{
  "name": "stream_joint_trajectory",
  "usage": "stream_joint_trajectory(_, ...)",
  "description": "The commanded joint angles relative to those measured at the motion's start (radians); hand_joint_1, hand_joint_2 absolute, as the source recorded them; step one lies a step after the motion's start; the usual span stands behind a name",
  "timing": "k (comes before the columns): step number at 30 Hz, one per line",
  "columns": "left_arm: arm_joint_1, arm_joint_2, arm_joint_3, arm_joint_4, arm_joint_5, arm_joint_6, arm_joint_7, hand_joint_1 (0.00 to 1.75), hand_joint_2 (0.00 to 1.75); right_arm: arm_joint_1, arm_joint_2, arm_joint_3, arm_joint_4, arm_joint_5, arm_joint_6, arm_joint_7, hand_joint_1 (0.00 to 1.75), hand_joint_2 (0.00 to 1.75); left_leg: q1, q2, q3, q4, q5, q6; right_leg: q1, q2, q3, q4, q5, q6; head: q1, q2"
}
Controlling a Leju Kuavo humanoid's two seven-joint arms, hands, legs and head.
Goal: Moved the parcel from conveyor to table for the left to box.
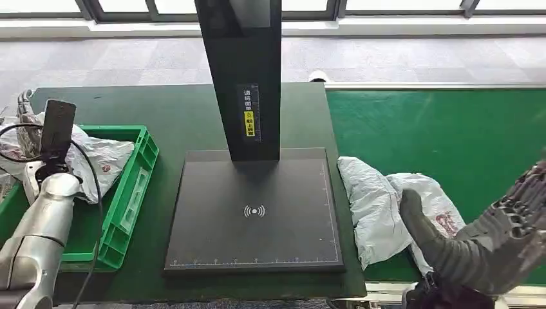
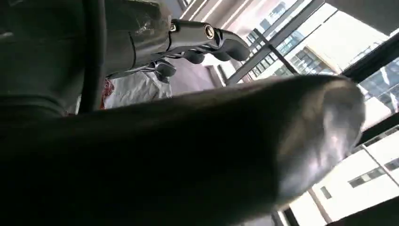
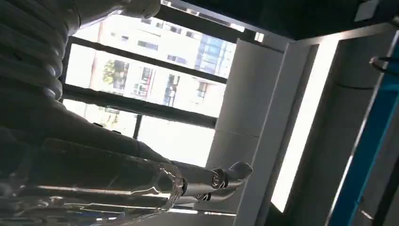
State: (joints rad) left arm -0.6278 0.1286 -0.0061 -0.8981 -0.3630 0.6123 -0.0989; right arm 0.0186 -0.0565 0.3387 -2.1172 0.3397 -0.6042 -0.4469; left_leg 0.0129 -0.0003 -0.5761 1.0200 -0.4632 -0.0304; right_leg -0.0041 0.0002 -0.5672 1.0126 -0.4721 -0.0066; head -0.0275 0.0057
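Right robot hand (image 1: 451, 248) touches the parcel (image 1: 386, 209) on the conveyor (image 1: 451, 129).

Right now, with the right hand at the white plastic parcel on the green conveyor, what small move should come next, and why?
Probably close the right hand on the crumpled white plastic parcel. The thumb lies on the bag, which rests at the green conveyor belt's edge beside the black scanner plate, unlifted.

The floor (image 1: 129, 58) is grey carpet squares. A white ledge (image 1: 399, 26) runs under big windows (image 3: 155, 89) with dark frames. Bright daylight comes in. Tall buildings (image 3: 211, 52) stand outside. The desk (image 1: 174, 109) is dark green.
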Motion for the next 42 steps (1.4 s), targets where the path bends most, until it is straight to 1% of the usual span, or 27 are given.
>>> stream_joint_trajectory(1, 0.255, -0.026, -0.167, -0.519, 0.341, -0.039, -0.070, 0.00, 0.00, 0.111, -0.072, -0.230, 0.154, 0.149, -0.029, 0.167, 0.00, 1.75, 0.000, -0.002, 0.001, -0.002, 0.000, 0.002, 0.000, -0.002, 0.003, -0.004, 0.000, 0.001, 0.000, 0.000)
stream_joint_trajectory(2, 0.308, -0.026, -0.195, -0.596, 0.346, -0.031, -0.098, 0.00, 0.00, 0.124, -0.070, -0.272, 0.154, 0.171, -0.004, 0.199, 0.00, 1.75, -0.001, -0.002, 0.002, -0.004, 0.001, 0.003, 0.000, -0.003, 0.004, -0.006, 0.001, 0.002, 0.000, 0.000)
stream_joint_trajectory(4, 0.373, -0.031, -0.217, -0.684, 0.389, -0.047, -0.128, 0.00, 0.00, 0.147, -0.060, -0.338, 0.156, 0.245, 0.037, 0.261, 0.00, 1.75, -0.001, -0.002, 0.002, -0.005, 0.001, 0.004, 0.000, -0.003, 0.004, -0.007, 0.001, 0.002, 0.000, 0.000)
stream_joint_trajectory(5, 0.407, -0.052, -0.209, -0.730, 0.422, -0.038, -0.154, 0.00, 0.00, 0.157, -0.053, -0.374, 0.151, 0.264, 0.058, 0.281, 0.00, 1.75, -0.001, -0.001, 0.001, -0.003, -0.001, 0.004, -0.001, -0.002, 0.003, -0.005, 0.000, 0.002, 0.000, 0.000)
stream_joint_trajectory(7, 0.428, -0.050, -0.227, -0.761, 0.363, -0.016, -0.157, 0.00, 0.00, 0.168, -0.047, -0.407, 0.145, 0.296, 0.072, 0.296, 0.00, 1.75, -0.002, 0.000, 0.002, -0.004, -0.001, 0.004, -0.001, -0.001, 0.003, -0.007, 0.001, 0.002, 0.000, 0.000)
stream_joint_trajectory(8, 0.441, -0.057, -0.226, -0.789, 0.377, -0.037, -0.148, 0.00, 0.00, 0.181, -0.047, -0.425, 0.138, 0.307, 0.075, 0.299, 0.00, 1.75, -0.002, -0.001, 0.001, -0.002, -0.002, 0.004, -0.001, -0.002, 0.002, -0.004, -0.001, 0.002, 0.000, 0.000)
stream_joint_trajectory(10, 0.465, -0.076, -0.211, -0.849, 0.440, -0.094, -0.187, 0.00, 0.00, 0.209, -0.061, -0.466, 0.135, 0.367, 0.104, 0.344, 0.00, 1.75, -0.003, -0.002, 0.000, -0.003, -0.002, 0.005, -0.001, -0.003, 0.001, -0.005, -0.001, 0.003, 0.000, 0.000)
stream_joint_trajectory(11, 0.474, -0.080, -0.206, -0.866, 0.452, -0.104, -0.193, 0.00, 0.00, 0.217, -0.066, -0.478, 0.134, 0.370, 0.107, 0.348, 0.00, 1.75, -0.002, -0.002, 0.000, -0.003, -0.002, 0.005, -0.001, -0.003, 0.002, -0.006, -0.001, 0.003, 0.000, 0.000)
stream_joint_trajectory(13, 0.509, -0.083, -0.192, -0.932, 0.543, -0.203, -0.242, 0.00, 0.00, 0.238, -0.073, -0.526, 0.139, 0.417, 0.143, 0.385, 0.00, 1.75, -0.002, -0.003, 0.000, -0.003, -0.002, 0.005, -0.001, -0.003, 0.002, -0.006, -0.001, 0.003, 0.000, 0.000)
stream_joint_trajectory(15, 0.561, -0.099, -0.171, -1.003, 0.580, -0.291, -0.265, 0.00, 0.00, 0.251, -0.076, -0.588, 0.143, 0.435, 0.221, 0.434, 0.00, 1.75, -0.002, -0.001, -0.001, 0.000, -0.003, 0.005, -0.001, -0.002, 0.000, -0.003, -0.002, 0.003, 0.000, 0.000)
stream_joint_trajectory(18, 0.574, -0.099, -0.175, -1.021, 0.557, -0.314, -0.260, 0.00, 0.00, 0.251, -0.073, -0.625, 0.150, 0.460, 0.260, 0.453, 0.00, 1.75, -0.003, 0.000, 0.000, -0.002, -0.003, 0.006, -0.002, -0.001, 0.000, -0.005, -0.001, 0.003, 0.000, 0.000)
stream_joint_trajectory(19, 0.575, -0.112, -0.170, -1.024, 0.545, -0.343, -0.247, 0.00, 0.00, 0.245, -0.072, -0.661, 0.158, 0.500, 0.313, 0.498, 0.00, 1.75, -0.002, 0.000, -0.001, -0.001, -0.004, 0.005, -0.001, -0.001, 0.000, -0.003, -0.001, 0.003, 0.000, 0.000)
stream_joint_trajectory(20, 0.573, -0.124, -0.165, -1.027, 0.537, -0.357, -0.240, 0.00, 0.00, 0.239, -0.074, -0.696, 0.176, 0.504, 0.338, 0.498, 0.00, 1.75, -0.002, 0.000, -0.001, -0.001, -0.003, 0.005, -0.001, -0.001, 0.000, -0.004, -0.001, 0.003, 0.000, 0.000)
stream_joint_trajectory(25, 0.572, -0.126, -0.165, -1.027, 0.536, -0.358, -0.239, 0.00, 0.00, 0.237, -0.076, -0.705, 0.182, 0.500, 0.343, 0.492, 0.00, 1.75, -0.004, -0.001, -0.002, -0.002, -0.003, 0.006, -0.001, -0.002, -0.001, -0.005, -0.001, 0.004, 0.000, 0.000)
stream_joint_trajectory(27, 0.570, -0.134, -0.156, -1.026, 0.537, -0.372, -0.237, 0.00, 0.00, 0.233, -0.068, -0.727, 0.197, 0.514, 0.388, 0.517, 0.00, 1.75, -0.004, 0.000, -0.001, -0.002, -0.003, 0.006, -0.001, -0.001, -0.001, -0.005, -0.001, 0.004, 0.000, 0.000)
stream_joint_trajectory(28, 0.573, -0.139, -0.149, -1.030, 0.541, -0.383, -0.234, 0.00, 0.00, 0.231, -0.073, -0.750, 0.220, 0.541, 0.435, 0.541, 0.00, 1.75, -0.003, 0.000, -0.001, -0.001, -0.004, 0.006, 0.000, -0.001, 0.000, -0.004, -0.001, 0.004, 0.000, 0.000)
stream_joint_trajectory(31, 0.582, -0.138, -0.140, -1.033, 0.532, -0.399, -0.236, 0.00, 0.00, 0.211, -0.084, -0.794, 0.305, 0.523, 0.497, 0.515, 0.00, 1.75, -0.003, -0.001, -0.001, -0.002, -0.003, 0.007, -0.001, -0.002, 0.001, -0.005, -0.001, 0.004, 0.000, 0.000)
stream_joint_trajectory(36, 0.549, -0.143, -0.157, -1.013, 0.517, -0.413, -0.230, 0.00, 0.00, 0.153, -0.133, -0.787, 0.443, 0.523, 0.536, 0.510, 0.00, 1.75, -0.003, 0.001, 0.000, -0.003, -0.003, 0.007, -0.001, 0.001, 0.001, -0.006, 0.000, 0.005, 0.000, 0.000)
stream_joint_trajectory(38, 0.534, -0.150, -0.164, -1.004, 0.510, -0.418, -0.220, 0.00, 0.00, 0.136, -0.157, -0.777, 0.500, 0.485, 0.578, 0.504, 0.00, 1.75, -0.004, 0.001, 0.000, -0.003, -0.003, 0.007, -0.001, 0.000, 0.001, -0.006, 0.001, 0.005, 0.000, 0.000)
stream_joint_trajectory(40, 0.531, -0.152, -0.166, -1.002, 0.506, -0.422, -0.216, 0.00, 0.00, 0.115, -0.190, -0.746, 0.563, 0.476, 0.609, 0.499, 0.00, 1.75, -0.003, 0.000, 0.000, -0.003, -0.003, 0.007, -0.001, -0.001, 0.001, -0.006, 0.001, 0.005, 0.000, 0.000)
stream_joint_trajectory(42, 0.533, -0.154, -0.163, -1.005, 0.498, -0.424, -0.216, 0.00, 0.00, 0.067, -0.225, -0.704, 0.657, 0.451, 0.626, 0.494, 0.00, 1.75, -0.003, 0.002, 0.000, -0.001, -0.003, 0.007, -0.001, 0.001, 0.001, -0.005, 0.001, 0.005, 0.000, 0.000)
